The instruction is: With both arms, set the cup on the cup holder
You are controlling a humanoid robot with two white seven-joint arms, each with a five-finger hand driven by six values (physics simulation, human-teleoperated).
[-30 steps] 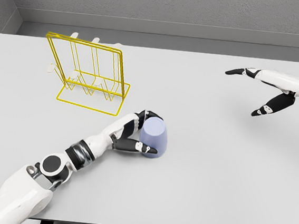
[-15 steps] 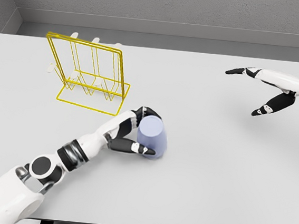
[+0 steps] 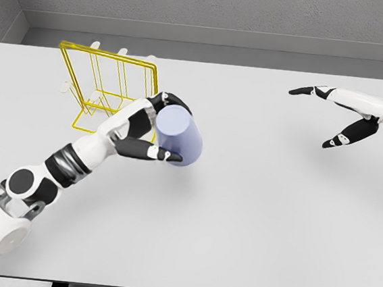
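Head view is showing the left hand (image 3: 153, 132) reaching in from the lower left across the pale grey table (image 3: 252, 217), and it is gripping the lavender cup (image 3: 177, 136): dark fingers (image 3: 170, 102) are curling over the cup's top edge while the thumb is pressing along its lower side. The cup is tilting, its closed flat end facing up and toward the camera, and it is sitting in front of the right end of the yellow wire cup holder (image 3: 108, 89), overlapping that corner in the picture; whether it is touching the wires I cannot tell. The holder is standing upright on the table's far left part, with small white knobs showing behind its top rail. Far off on the right, the right hand (image 3: 337, 113) is hovering above the table, well apart from the cup, its fingers stretched out and holding nothing.
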